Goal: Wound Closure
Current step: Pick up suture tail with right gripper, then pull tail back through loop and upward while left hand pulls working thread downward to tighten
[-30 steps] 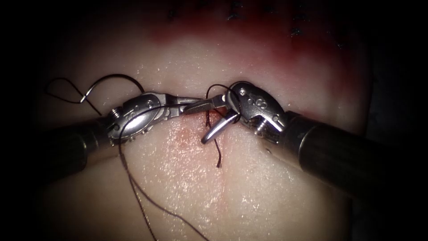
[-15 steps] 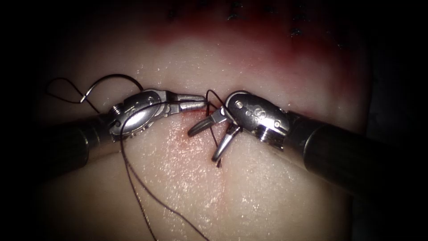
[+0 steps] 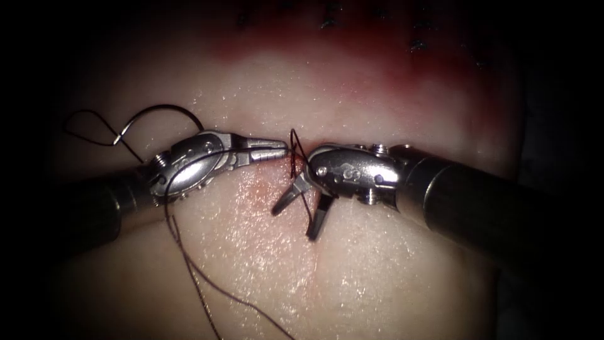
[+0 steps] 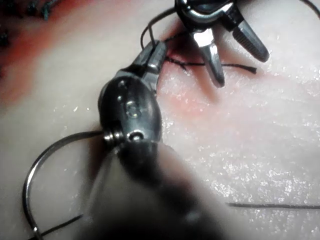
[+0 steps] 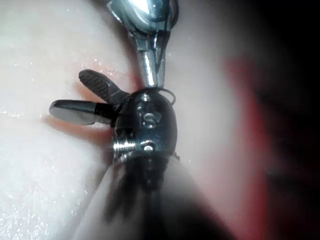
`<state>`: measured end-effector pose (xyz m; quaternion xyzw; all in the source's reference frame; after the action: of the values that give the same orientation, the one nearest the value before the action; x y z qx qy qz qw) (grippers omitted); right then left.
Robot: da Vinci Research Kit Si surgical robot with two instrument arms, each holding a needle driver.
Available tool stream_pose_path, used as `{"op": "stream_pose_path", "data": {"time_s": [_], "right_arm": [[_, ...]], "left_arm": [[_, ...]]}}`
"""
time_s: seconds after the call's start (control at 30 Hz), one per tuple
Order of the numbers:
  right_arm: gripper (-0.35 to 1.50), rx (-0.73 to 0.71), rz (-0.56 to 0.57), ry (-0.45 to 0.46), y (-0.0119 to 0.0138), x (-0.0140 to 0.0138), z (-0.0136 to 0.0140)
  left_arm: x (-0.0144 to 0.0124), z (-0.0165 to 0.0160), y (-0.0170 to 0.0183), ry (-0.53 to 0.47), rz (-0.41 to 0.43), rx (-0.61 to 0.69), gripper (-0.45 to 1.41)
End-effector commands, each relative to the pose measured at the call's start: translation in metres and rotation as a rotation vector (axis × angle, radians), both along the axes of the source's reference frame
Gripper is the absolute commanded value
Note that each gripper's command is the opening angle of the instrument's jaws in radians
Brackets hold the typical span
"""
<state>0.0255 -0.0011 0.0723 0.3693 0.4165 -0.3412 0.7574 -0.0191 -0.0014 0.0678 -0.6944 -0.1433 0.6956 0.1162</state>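
While the needle [image 3: 157, 119] lay free on the tissue [image 3: 264, 252] at far left, arcing upward, we saw the left hand [image 3: 277, 150] reach level rightward, pressed together pinching the thread [image 3: 293, 148] at the cut. From the right, the right hand [image 3: 301, 211] angled downward, spread, holding nothing.

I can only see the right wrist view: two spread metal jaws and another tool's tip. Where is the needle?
Observer: The needle lies on the tissue, left of the cut. Neither tool holds it.
Operator: What is the other tool pinching?
Observer: The left tool is shut on the thread, right by the cut.
Operator: And my tool?
Observer: The right tool is open and holds nothing. A loose strand of thread runs between its jaws.
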Motion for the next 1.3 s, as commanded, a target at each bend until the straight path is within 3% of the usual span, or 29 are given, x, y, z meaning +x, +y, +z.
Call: {"op": "stream_pose_path", "data": {"time_s": [0.03,0.33,0.57,0.63,0.67,0.93,1.3], "right_arm": [[0.79,-0.032,-0.039,-0.018,-0.0002,0.0005,0.0005],[0.35,-0.177,-0.136,-0.057,-0.0007,0.0002,0.0010],[0.17,-0.276,-0.183,-0.084,-0.0004,0.0006,0.0015],[-0.07,-0.297,-0.203,-0.091,-0.0004,0.0008,0.0016],[-0.35,-0.304,-0.213,-0.099,-0.0004,0.0008,0.0016],[-0.35,-0.287,-0.203,-0.081,0.0000,0.0007,0.0009],[-0.35,-0.097,0.068,0.072,0.0033,-0.0005,-0.0009]], "left_arm": [[-0.0005,0.0005,0.0004,0.002,-0.002,-0.002,-0.35],[0.0002,0.0005,0.0002,0.008,-0.002,-0.009,-0.35],[0.0001,0.0004,-0.0005,0.009,-0.002,-0.001,-0.35],[0.0000,0.0002,-0.0007,0.009,-0.002,-0.001,-0.35],[0.0000,0.0001,-0.0008,0.009,-0.002,-0.001,-0.35],[0.0004,-0.0009,-0.0023,0.010,0.002,-0.002,-0.35],[0.0010,-0.0008,-0.0062,0.042,0.013,-0.032,-0.35]]}}
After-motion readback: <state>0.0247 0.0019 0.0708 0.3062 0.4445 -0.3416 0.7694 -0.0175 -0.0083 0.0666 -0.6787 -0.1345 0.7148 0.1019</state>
